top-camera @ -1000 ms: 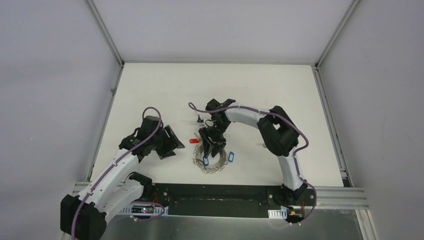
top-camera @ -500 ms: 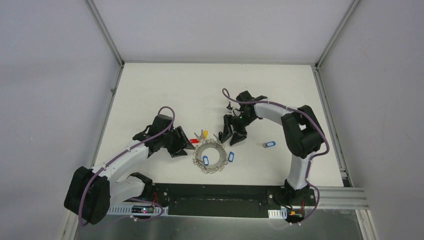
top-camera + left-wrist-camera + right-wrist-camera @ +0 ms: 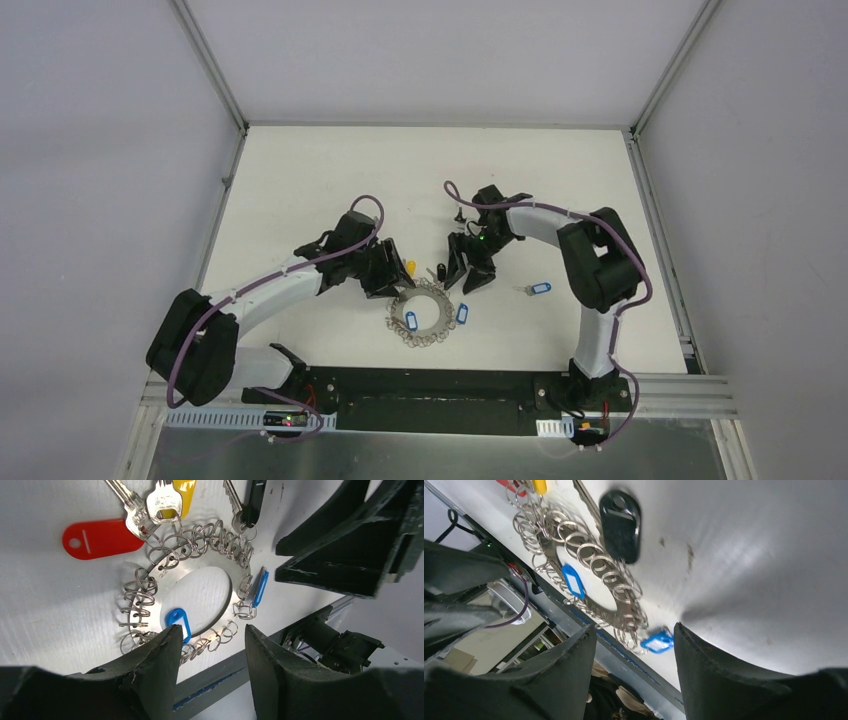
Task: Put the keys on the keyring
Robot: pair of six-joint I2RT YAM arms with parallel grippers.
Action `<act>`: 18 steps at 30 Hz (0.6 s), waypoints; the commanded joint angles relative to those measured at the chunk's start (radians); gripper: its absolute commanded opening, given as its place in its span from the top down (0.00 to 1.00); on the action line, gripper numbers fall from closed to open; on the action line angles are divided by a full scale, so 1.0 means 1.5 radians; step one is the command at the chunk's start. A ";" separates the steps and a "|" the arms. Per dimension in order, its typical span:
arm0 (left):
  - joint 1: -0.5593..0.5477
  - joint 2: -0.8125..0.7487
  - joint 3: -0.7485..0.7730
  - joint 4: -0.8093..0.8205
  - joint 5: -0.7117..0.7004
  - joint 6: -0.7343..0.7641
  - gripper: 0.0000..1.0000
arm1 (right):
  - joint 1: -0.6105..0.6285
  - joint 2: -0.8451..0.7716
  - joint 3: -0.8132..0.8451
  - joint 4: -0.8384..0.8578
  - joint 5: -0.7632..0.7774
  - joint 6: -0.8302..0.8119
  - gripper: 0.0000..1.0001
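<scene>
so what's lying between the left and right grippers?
Top view: a yellow-tagged metal key and a black-tagged metal key lie between the left gripper and right gripper, beyond the flat grey keyring.

The flat grey metal ring (image 3: 159,580) looks brushed, its wire loops (image 3: 137,600) shiny. The red oval plastic tag (image 3: 100,539) is smooth and glossy. The blurred black oval fob (image 3: 620,525) is probably plastic. The white tabletop (image 3: 50,605) is matt.

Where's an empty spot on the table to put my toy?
The far strip of the table along the back wall is bare. So is the near patch between the keyring and the right arm. The middle is crowded: keys, the left claw and the right claw.
</scene>
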 commanded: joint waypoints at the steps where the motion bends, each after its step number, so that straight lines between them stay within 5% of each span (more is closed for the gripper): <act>1: -0.005 -0.032 0.018 0.010 -0.017 0.019 0.50 | 0.046 0.047 0.067 0.000 -0.013 -0.012 0.39; 9: -0.005 -0.168 -0.035 -0.043 -0.091 0.012 0.49 | 0.136 0.120 0.171 -0.011 -0.065 -0.010 0.39; 18: -0.005 -0.202 -0.088 -0.045 -0.066 -0.015 0.48 | 0.100 0.049 0.133 0.003 -0.049 -0.005 0.39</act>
